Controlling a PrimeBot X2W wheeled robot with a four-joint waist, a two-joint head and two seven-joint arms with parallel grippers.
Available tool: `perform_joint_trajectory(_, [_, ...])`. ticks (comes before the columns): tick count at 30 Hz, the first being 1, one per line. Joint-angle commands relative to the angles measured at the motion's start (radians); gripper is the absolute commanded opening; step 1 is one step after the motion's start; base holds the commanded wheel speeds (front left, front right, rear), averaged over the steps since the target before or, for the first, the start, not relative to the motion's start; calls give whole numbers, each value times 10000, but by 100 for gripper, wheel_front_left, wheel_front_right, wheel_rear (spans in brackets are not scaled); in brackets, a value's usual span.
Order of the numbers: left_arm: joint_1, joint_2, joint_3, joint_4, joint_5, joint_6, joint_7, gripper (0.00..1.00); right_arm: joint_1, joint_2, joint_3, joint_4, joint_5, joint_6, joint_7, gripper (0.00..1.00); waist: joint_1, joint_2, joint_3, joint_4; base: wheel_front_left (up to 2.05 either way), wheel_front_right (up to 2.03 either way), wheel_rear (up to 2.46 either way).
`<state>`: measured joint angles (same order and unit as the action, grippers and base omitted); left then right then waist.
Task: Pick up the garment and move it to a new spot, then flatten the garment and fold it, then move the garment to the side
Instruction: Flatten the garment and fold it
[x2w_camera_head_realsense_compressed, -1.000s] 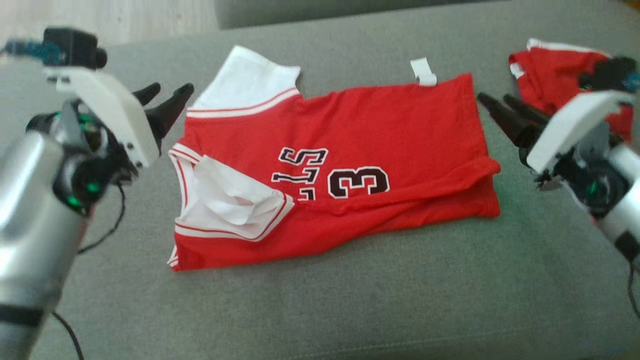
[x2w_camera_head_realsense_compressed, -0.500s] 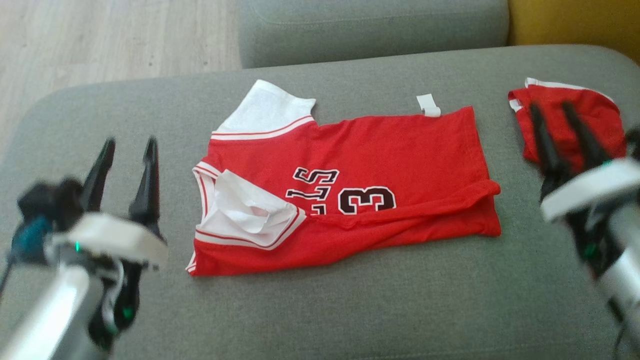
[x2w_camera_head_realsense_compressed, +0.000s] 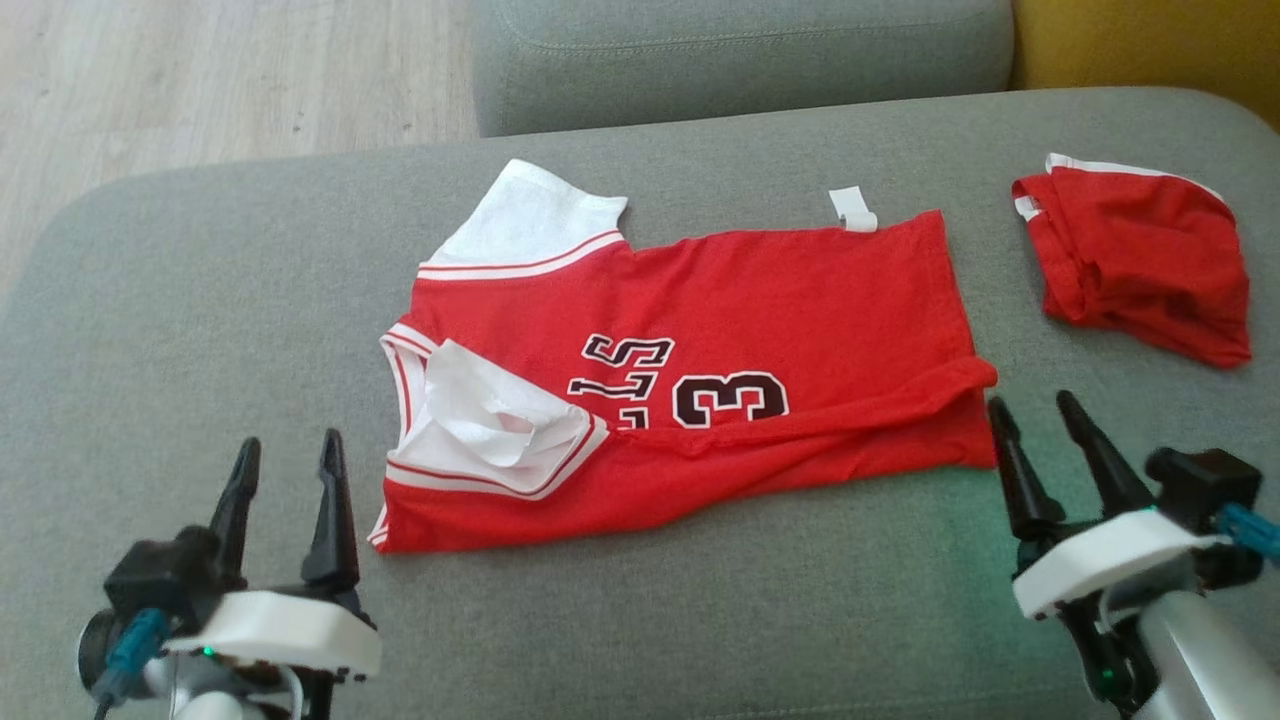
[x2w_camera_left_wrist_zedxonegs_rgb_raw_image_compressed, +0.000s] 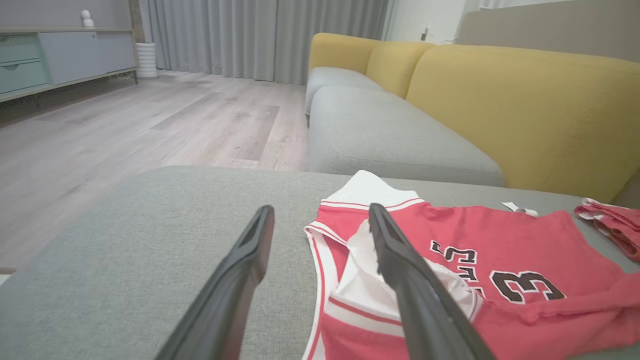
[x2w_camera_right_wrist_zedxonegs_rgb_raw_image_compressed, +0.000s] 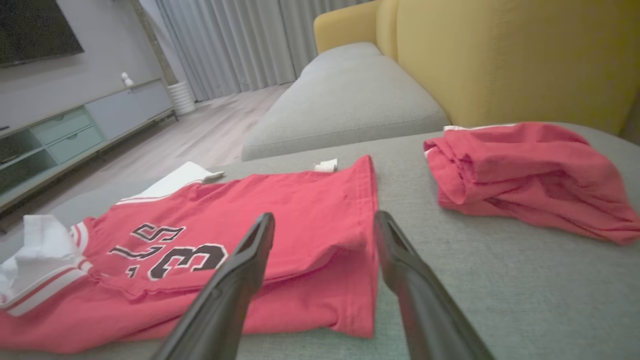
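The garment (x2w_camera_head_realsense_compressed: 760, 300): red body, white sleeves, red-and-white striped trim, black letters and a numeral 3 outlined in white; the smaller cloth bundle (x2w_camera_head_realsense_compressed: 1140, 260) is the same red with a white edge. The cushion (x2w_camera_head_realsense_compressed: 200, 330) is plain grey, the sofa back (x2w_camera_left_wrist_zedxonegs_rgb_raw_image_compressed: 525, 110) mustard yellow, the floor (x2w_camera_head_realsense_compressed: 200, 70) pale wood grain. My left gripper (x2w_camera_head_realsense_compressed: 289, 442) and my right gripper (x2w_camera_head_realsense_compressed: 1030, 402) are black-fingered on white mounts.

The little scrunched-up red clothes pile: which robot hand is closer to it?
Right. The right gripper is just below the red pile in the head view; the left gripper is beyond the jersey's far end.
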<state>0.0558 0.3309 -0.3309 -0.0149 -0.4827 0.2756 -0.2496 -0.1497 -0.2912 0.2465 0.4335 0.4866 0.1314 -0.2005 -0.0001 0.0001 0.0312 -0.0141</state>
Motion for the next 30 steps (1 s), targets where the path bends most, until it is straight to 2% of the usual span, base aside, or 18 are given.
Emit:
perform_joint_trajectory(1, [-555, 57, 614, -128, 150, -143, -120, 100, -169, -33, -37, -343, -187, -7, 198, 100, 1, -1, 12, 9, 0, 0, 0])
perform_joint_trajectory(5, [-600, -68, 522, 728, 31, -453, 11, 100, -340, 106, -258, -141, -528, -7, 1092, 100, 1, -1, 164, 8, 0, 0, 0])
perform_joint_trajectory(12, [-1350, -206, -40, 2529, -493, -952, 1723, 100, -864, 350, -577, 860, -874, -7, 2869, 100, 1, -1, 495, 104, 0, 0, 0])
perform_joint_trajectory(22, [-2486, -419, -586, 3882, -769, -1728, 2656, 100, -1651, 672, -546, 1511, -1098, -7, 3515, 100, 1, -1, 937, 46, 0, 0, 0])
perform_joint_trajectory(30, [-2950, -507, -693, 4737, -981, -1769, 3338, 100, -1960, 790, -262, 1902, -963, -7, 3651, 100, 1, -1, 1166, 94, 0, 0, 0])
